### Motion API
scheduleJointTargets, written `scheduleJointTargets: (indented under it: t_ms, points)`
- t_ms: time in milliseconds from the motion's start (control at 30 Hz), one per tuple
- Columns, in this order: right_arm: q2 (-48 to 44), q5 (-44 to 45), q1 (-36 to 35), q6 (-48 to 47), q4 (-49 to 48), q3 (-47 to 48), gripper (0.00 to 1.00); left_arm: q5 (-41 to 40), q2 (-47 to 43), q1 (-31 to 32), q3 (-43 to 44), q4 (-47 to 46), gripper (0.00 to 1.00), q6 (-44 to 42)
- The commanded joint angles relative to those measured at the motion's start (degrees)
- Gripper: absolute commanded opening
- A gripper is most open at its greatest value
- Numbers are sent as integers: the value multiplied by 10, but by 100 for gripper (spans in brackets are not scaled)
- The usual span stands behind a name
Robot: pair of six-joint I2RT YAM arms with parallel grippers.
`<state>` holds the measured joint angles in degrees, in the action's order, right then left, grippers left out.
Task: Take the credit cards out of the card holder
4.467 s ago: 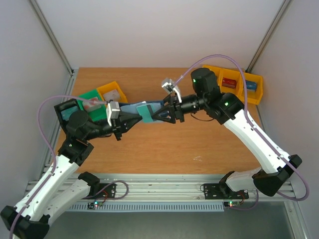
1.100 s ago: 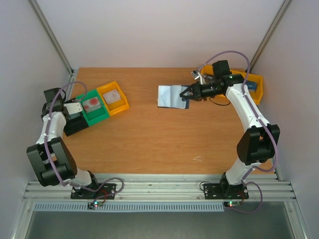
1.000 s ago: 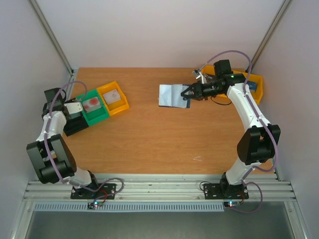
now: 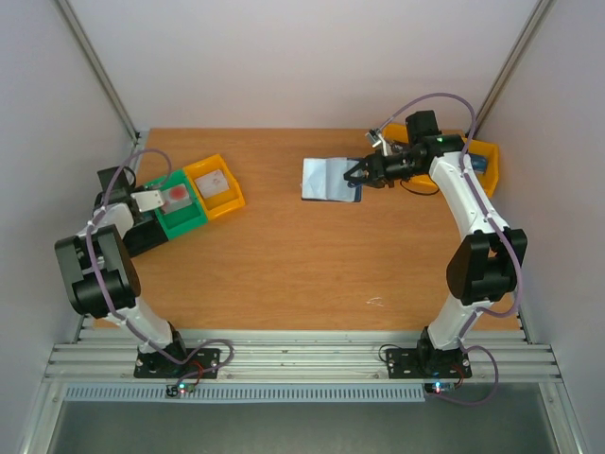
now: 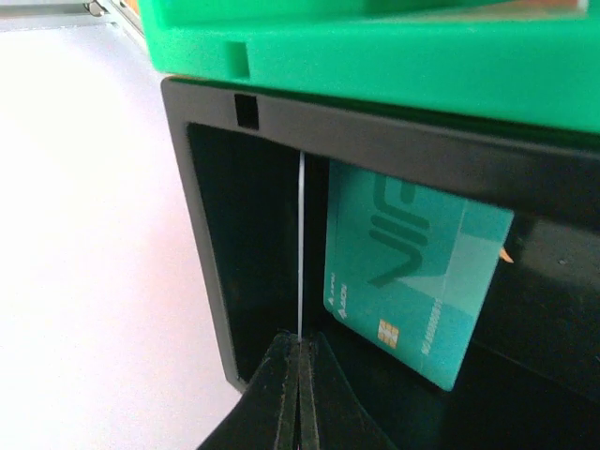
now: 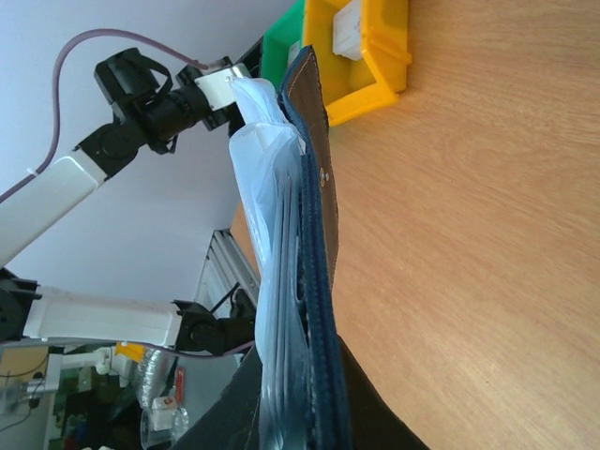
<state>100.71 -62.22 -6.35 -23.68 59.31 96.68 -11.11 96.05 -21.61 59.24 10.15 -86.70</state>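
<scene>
My right gripper point(image 4: 357, 176) is shut on the right edge of the navy card holder point(image 4: 327, 180), which hangs open in the air well above the table with its pale lining up. In the right wrist view the card holder point(image 6: 319, 216) stands edge-on between my fingers point(image 6: 366, 412), with its pale pockets to the left. My left gripper point(image 5: 300, 341) is shut on a thin pale card point(image 5: 301, 253), seen edge-on inside the black bin point(image 5: 211, 262). A teal card point(image 5: 412, 272) lies in that bin. A red card point(image 4: 176, 196) lies in the green bin and a grey card point(image 4: 216, 182) in the yellow bin.
The green bin point(image 4: 181, 216), the yellow bin point(image 4: 230, 200) and the black bin point(image 4: 142, 236) stand in a row at the left. My left gripper point(image 4: 145, 206) is over them. Another yellow bin point(image 4: 484, 163) stands at the back right, behind my right arm.
Since the earliest frame the arms have parted: the left went to the bins, and the right took the card holder to the back right. In the last second the left arm folded in closer.
</scene>
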Motion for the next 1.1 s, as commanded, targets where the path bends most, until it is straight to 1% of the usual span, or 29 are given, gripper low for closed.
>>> scheduleJointTargets:
  t_ms: [0,67,100,133,167,233,267,300,433,533,567,600,633,667,700,767,833,867,933,1000,1067]
  points:
    - [3,-25,5,-12,7,21,1,4,31,-2,-15,-94,0,-40]
    - [1,-26,5,-13,10,21,1,-2,41,-3,-6,-95,2,-43]
    - [-1,-25,5,-16,12,21,1,1,39,-4,-3,-90,7,-40]
    - [-4,-24,5,-19,13,19,1,9,30,-6,-2,-79,21,-38]
    - [-6,-24,5,-21,13,18,1,16,21,-9,-2,-69,31,-38]
    - [-9,-25,5,-21,12,14,2,35,6,-17,3,-32,48,-35]
    - [-9,-26,5,-21,12,14,2,45,-1,-22,6,-18,53,-33]
    - [-7,-27,5,-20,11,14,2,53,-6,-26,10,-5,57,-31]
    - [-6,-34,5,-18,10,14,2,98,-36,-32,23,47,67,-4]
    - [-8,-35,5,-17,10,14,2,169,-60,-34,60,146,76,39]
    - [-10,-35,5,-18,10,13,2,198,-65,-36,82,188,77,68]
    - [-11,-36,5,-19,10,13,2,231,-65,-38,109,238,77,113]
    - [-13,-37,5,-19,10,12,2,259,-59,-41,134,294,73,137]
    - [-13,-38,5,-20,11,11,2,276,-49,-42,154,346,67,160]
    - [-14,-39,5,-21,10,9,2,282,-36,-42,161,398,62,164]
    - [-16,-40,5,-21,9,6,2,257,-26,-41,146,428,49,120]
    - [-17,-40,5,-22,9,4,2,233,-23,-45,128,417,32,91]
    - [-18,-41,5,-23,8,2,2,236,-19,-49,132,424,27,88]
    - [-19,-43,5,-22,5,0,2,249,-6,-53,148,446,22,87]
    - [-17,-44,5,-22,5,0,2,255,9,-53,155,464,21,76]
    - [-15,-45,5,-22,6,2,2,248,21,-53,149,440,21,68]
